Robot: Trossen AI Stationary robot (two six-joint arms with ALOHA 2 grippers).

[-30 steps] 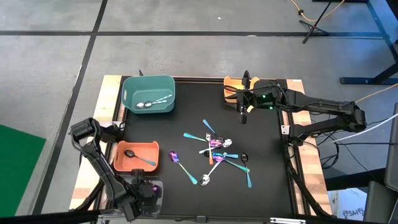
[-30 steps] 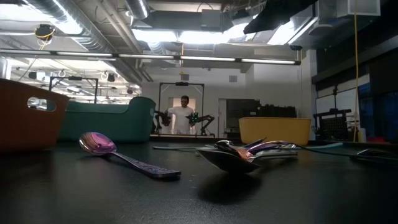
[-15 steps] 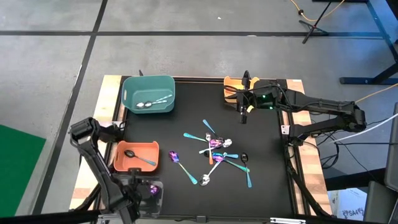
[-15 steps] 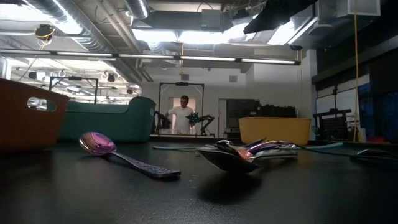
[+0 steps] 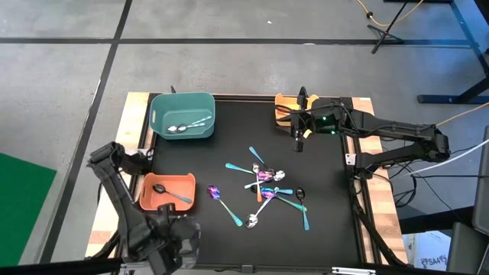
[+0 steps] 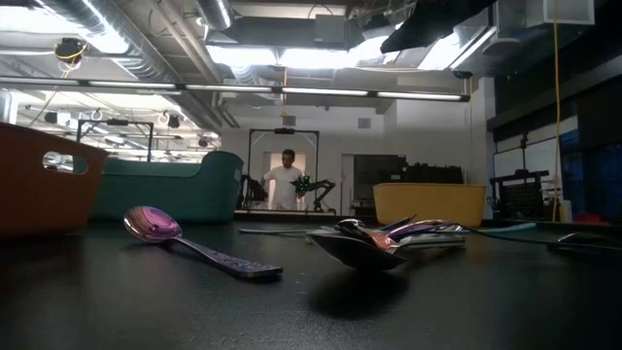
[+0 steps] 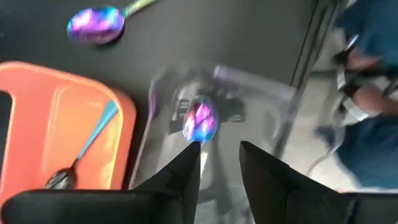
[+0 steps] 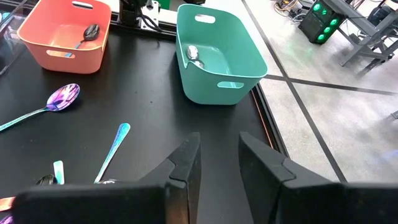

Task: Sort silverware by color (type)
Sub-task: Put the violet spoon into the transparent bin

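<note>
We look down on a black table top (image 5: 321, 191) with two dark robot arms. The left gripper (image 5: 177, 233) hangs over a clear plastic bin (image 7: 261, 106) at the table's near left corner. Its two dark fingers (image 7: 186, 168) stand slightly apart with nothing between them. Just past them, in that clear bin, lies an iridescent purple-rainbow spoon (image 7: 199, 122).

The right gripper (image 5: 299, 136) hovers above the table near the far edge, just beside a yellow-orange plastic bin (image 5: 286, 107). Its fingers (image 8: 186, 158) also stand a little apart and hold nothing.

Beside the clear bin sits an orange plastic bin (image 5: 166, 192) holding a black spoon with a teal-blue handle (image 5: 170, 192). Farther back on the left, a teal plastic bin (image 5: 182, 116) holds shiny silver spoons (image 5: 183, 126).

The rest of the thin metal silverware lies loose mid-table: a tangled pile of teal-blue, purple, silver, black and copper pieces (image 5: 271, 187), and near it on the left a separate purple-rainbow spoon with a teal handle (image 5: 224, 202).

In the room beyond the table, a person (image 6: 286, 181) stands far off.
</note>
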